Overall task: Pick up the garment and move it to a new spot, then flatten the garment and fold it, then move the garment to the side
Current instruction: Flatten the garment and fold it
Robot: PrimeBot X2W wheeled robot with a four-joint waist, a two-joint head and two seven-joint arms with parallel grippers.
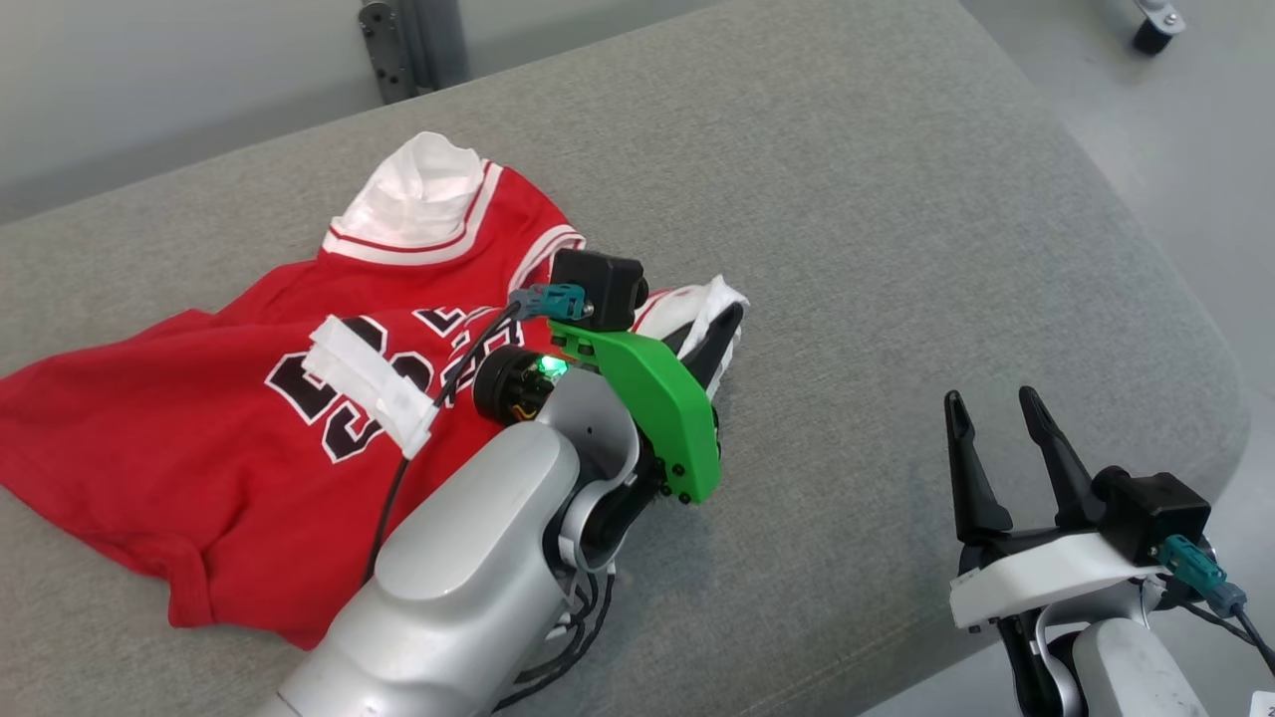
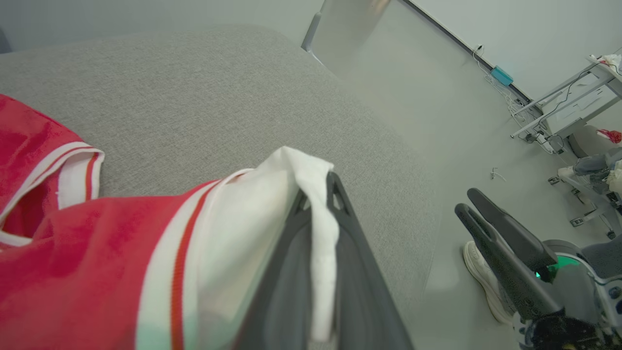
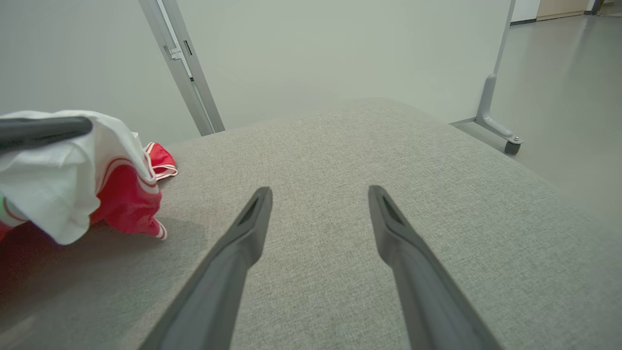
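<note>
Red jersey [image 1: 199, 468] lies spread on grey cushion [image 1: 847, 199]. Left claw [image 1: 725, 324] clamped on its white sleeve hem. Right claw [image 1: 993, 403] open, over bare cushion, well apart from jersey.

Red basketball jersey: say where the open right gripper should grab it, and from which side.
Probably pinch the raised white-lined opening at the far end of the red jersey, coming from the right over bare grey cushion. The trim stands up off the cushion, and the left gripper holds the other white edge.
</note>
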